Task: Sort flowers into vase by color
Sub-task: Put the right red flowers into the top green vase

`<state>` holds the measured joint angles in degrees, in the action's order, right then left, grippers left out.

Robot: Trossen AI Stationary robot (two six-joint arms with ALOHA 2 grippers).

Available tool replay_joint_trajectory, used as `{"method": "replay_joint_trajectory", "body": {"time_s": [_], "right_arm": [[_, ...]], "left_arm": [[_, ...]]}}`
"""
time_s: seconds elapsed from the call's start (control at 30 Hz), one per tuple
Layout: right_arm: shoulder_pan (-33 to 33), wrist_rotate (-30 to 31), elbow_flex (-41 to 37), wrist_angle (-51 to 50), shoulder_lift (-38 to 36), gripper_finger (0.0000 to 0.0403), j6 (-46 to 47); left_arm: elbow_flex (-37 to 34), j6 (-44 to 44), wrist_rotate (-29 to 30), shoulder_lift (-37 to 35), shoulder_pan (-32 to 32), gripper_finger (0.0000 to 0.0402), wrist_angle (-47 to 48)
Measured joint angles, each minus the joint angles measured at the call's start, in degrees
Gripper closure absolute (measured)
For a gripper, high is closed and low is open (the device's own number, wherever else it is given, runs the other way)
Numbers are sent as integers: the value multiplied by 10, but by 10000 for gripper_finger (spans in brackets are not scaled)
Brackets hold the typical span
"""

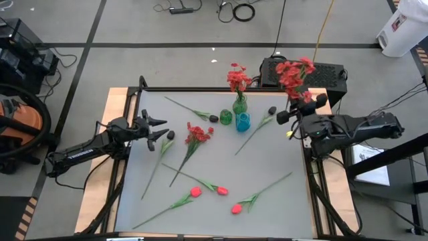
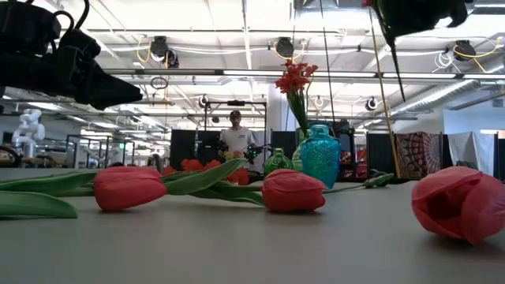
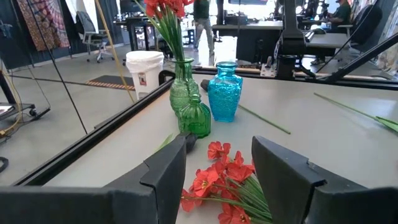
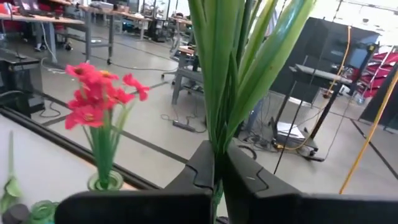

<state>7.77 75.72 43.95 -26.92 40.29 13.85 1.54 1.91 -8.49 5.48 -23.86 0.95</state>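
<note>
Worktop (image 1: 281,201) has loose flowers (image 1: 194,137) scattered across it, vases at 12 o'clock; tall green vase (image 1: 239,104) already holds red blossoms. Right gripper (image 1: 294,110) at 2 o'clock, jaws clenched on red cluster stem (image 1: 293,75), raised. Left gripper (image 1: 160,128) at 9 o'clock, jaws released, nothing held.

Left hand (image 1: 162,130) open over the table, right hand (image 1: 284,115) clamped shut

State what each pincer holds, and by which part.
The right pincer is shut on the green stems of a red flower bunch. The left pincer is open, holding nothing.
</note>
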Motion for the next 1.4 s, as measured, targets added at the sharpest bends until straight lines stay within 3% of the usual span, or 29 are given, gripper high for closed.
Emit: {"method": "replay_joint_trajectory", "body": {"time_s": [0.27,0.57,0.7,0.97,1.23,1.4], "right_arm": [[-26,-72,-93,52,-93,399,-19],[-94,-277,-221,492,-112,399,-267],[-139,-318,-242,557,-105,399,-278],[-228,-467,-243,602,-30,399,-205],[-276,-536,-243,721,77,399,-200],[-297,-544,-231,756,124,399,-198]], "left_arm": [[0,0,0,0,0,210,0],[0,0,0,0,0,210,0],[0,0,0,0,0,210,0],[0,0,0,0,0,210,0],[0,0,0,0,0,210,0],[0,0,0,0,0,210,0]]}}
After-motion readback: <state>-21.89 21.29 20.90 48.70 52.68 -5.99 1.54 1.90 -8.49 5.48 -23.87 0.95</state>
